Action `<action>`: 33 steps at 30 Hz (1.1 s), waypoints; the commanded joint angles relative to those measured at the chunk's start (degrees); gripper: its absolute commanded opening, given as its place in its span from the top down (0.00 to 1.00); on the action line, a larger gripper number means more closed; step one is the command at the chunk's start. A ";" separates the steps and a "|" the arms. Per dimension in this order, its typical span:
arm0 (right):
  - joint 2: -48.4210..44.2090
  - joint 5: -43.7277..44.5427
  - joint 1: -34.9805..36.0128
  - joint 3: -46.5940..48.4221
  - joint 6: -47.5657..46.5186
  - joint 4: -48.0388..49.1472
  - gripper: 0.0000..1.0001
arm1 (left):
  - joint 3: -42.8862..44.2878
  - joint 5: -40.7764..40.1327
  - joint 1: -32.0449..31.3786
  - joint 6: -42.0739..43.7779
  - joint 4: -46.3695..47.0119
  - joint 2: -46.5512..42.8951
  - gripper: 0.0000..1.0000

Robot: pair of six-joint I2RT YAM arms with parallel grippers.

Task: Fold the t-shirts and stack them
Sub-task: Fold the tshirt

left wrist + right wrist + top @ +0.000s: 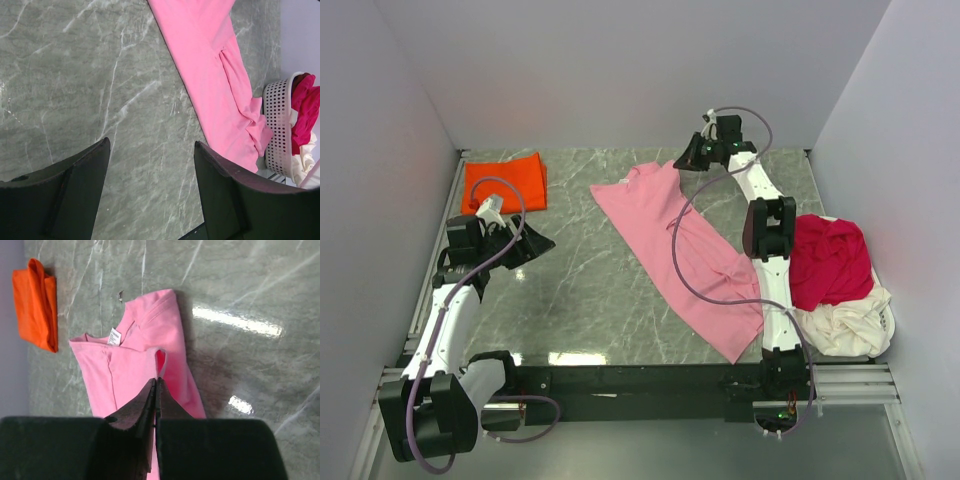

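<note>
Folding barely begun: one tee looking done, three waiting.
Orange tee (505, 183) is lying folded square at the far left; left gripper (151, 145) is hanging with fingers apart over the bare grey-green marble table (580, 290); pink tee (675, 245) is sprawling unfolded across the middle, right gripper (156, 382) pinching shut on a ridge of it near the collar; crimson tee (830, 260) and cream tee (845, 325) are sitting crumpled in a basket (883, 318). Pale walls (620, 70) are enclosing three sides.
</note>
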 commanded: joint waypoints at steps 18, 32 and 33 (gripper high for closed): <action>-20.53 29.96 20.85 -20.79 -35.85 -2.84 0.84 | 0.04 1.11 0.12 1.18 2.47 -1.07 0.27; -26.70 23.78 17.73 -22.75 -41.31 -7.66 0.55 | 0.12 1.11 0.12 1.36 2.30 -1.51 0.27; -26.52 20.26 16.41 -21.26 -44.11 -8.98 0.54 | 0.21 1.29 0.20 1.44 2.30 -1.52 0.27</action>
